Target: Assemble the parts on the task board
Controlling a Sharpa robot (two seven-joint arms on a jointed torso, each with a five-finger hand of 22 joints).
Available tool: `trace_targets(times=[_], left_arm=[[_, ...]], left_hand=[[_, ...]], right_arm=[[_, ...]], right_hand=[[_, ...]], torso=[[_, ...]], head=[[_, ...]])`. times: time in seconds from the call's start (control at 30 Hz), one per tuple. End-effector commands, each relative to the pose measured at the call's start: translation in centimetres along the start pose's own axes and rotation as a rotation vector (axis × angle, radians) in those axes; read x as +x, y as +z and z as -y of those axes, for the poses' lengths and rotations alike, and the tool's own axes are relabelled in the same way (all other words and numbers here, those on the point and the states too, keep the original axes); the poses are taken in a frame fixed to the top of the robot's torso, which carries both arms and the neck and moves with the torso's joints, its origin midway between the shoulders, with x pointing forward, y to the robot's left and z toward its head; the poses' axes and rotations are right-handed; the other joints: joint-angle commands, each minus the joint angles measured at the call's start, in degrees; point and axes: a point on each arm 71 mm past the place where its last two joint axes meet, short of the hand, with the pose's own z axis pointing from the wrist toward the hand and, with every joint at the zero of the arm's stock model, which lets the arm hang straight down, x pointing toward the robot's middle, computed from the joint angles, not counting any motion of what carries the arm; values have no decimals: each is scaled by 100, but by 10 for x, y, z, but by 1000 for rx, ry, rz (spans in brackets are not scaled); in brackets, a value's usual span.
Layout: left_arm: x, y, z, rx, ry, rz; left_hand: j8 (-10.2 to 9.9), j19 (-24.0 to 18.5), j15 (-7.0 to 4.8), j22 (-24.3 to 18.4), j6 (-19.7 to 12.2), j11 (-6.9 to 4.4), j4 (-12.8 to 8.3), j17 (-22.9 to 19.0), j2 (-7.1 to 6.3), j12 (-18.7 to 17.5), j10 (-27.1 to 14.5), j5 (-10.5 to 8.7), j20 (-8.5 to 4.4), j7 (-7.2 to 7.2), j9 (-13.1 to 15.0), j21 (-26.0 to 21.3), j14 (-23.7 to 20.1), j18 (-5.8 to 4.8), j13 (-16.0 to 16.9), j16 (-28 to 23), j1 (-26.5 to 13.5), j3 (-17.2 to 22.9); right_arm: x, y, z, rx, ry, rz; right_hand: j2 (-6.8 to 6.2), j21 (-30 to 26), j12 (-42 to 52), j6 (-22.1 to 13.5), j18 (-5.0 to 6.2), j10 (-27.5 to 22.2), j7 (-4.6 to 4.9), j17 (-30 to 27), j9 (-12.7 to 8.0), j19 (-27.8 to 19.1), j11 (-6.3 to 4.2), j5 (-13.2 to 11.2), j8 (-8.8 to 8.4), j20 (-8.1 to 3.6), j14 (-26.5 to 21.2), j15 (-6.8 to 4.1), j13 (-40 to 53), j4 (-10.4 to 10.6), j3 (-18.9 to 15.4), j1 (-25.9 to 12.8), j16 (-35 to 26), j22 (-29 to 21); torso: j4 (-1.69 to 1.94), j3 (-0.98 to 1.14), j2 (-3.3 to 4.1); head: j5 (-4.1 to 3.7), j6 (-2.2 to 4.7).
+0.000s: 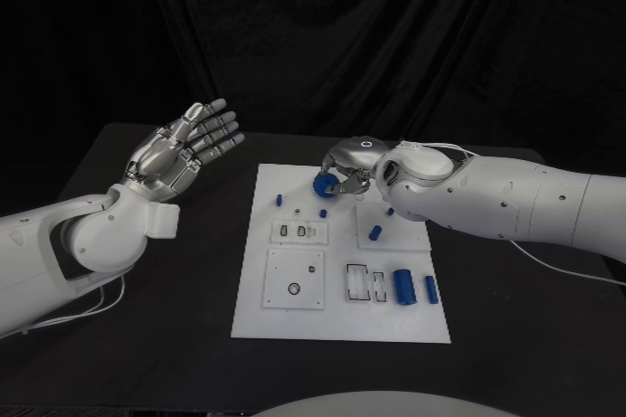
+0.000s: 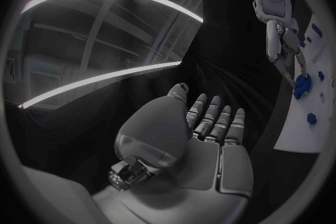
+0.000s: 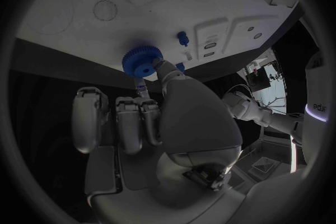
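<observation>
Right silver hand [image 1: 350,166] pinches a blue toothed plastic gear [image 1: 327,182] over the flat white task board [image 1: 342,322] at its 12 o'clock edge, on the black table [image 1: 156,299], while the left hand [image 1: 183,150] hangs spread and empty at 9 o'clock.

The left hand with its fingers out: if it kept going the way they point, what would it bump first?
Probably nothing: the left hand points away and slightly down beyond the table's far edge into dark space, though depth is hard to judge.

Black table [image 1: 156,281] — white task board [image 1: 342,322] lying flat on it.
</observation>
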Motion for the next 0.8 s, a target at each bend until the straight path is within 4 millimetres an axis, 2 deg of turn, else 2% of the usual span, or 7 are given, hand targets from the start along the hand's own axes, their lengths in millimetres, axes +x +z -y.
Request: trace_targets(times=[0.03, 0.2, 0.3, 0.5, 0.67, 0.8], left_arm=[[0, 0, 0, 6, -11, -9], [0, 0, -1, 4, -12, -10], [1, 1, -1, 2, -13, -12], [0, 1, -2, -3, -14, -14], [0, 1, -2, -6, -14, -13], [0, 1, -3, -8, -15, -14]], left_hand=[[21, 25, -2, -7, 34, 14, 7, 5, 2, 26, 39, -6, 9, 490, 7, 10, 24, -114, 7, 11, -53, 30], [22, 21, -1, -10, 36, 14, 4, 6, 2, 24, 39, -3, 9, 491, 7, 6, 24, -115, 7, 12, -54, 33], [22, 21, -1, -10, 36, 14, 4, 6, 2, 24, 39, -3, 9, 491, 7, 6, 24, -115, 7, 12, -54, 33], [22, 21, -1, -10, 36, 14, 4, 6, 2, 24, 39, -3, 9, 491, 7, 6, 24, -115, 7, 12, -54, 33], [21, 18, 2, -13, 32, 18, -3, 6, 0, 24, 39, 4, 10, 492, 7, 2, 24, -117, 7, 13, -58, 42], [21, 18, 2, -13, 32, 18, -3, 6, 0, 24, 39, 4, 10, 492, 7, 2, 24, -117, 7, 13, -58, 42]], right_arm=[[3, 1, 0, -6, -3, -5], [3, 2, -1, -10, -1, 3], [3, 3, -3, -16, 7, 7], [4, 4, -9, -32, 17, 11], [4, 5, -13, -44, 21, 11], [4, 5, -15, -50, 23, 8]], right_hand=[[39, -18, 16, 211, 13, 606, -258, 1509, 1219, 11, -12, -2, 522, -5, 591, -20, 1507, 18, -26, -38, 14, 947], [38, -78, 16, 178, 30, 606, -245, 1509, 1231, -32, -1, -8, 513, 0, 591, -11, 1507, 22, -29, -47, 14, 914], [38, -114, 16, 166, 39, 606, -240, 1509, 1237, -58, 5, -15, 511, 4, 591, -6, 1507, 23, -30, -50, 14, 894], [42, -149, 16, 154, 49, 606, -236, 1509, 1245, -83, 10, -19, 510, 8, 591, 0, 1507, 20, -26, -45, 14, 875], [45, -179, 16, 137, 56, 606, -228, 1509, 1257, -103, 17, -37, 508, 14, 591, 7, 1507, 22, -26, -50, 14, 860], [45, -187, 16, 119, 57, 606, -222, 1509, 1264, -107, 23, -52, 502, 19, 591, 11, 1507, 24, -27, -54, 14, 858]], torso=[[8, 5, 3], [21, 14, 4], [0, 8, 3], [-17, 3, 0], [-23, 3, 1], [-14, 7, 2]], head=[[-8, -17], [-37, -18], [-31, -16], [-5, -26], [0, -29], [-15, -31]])
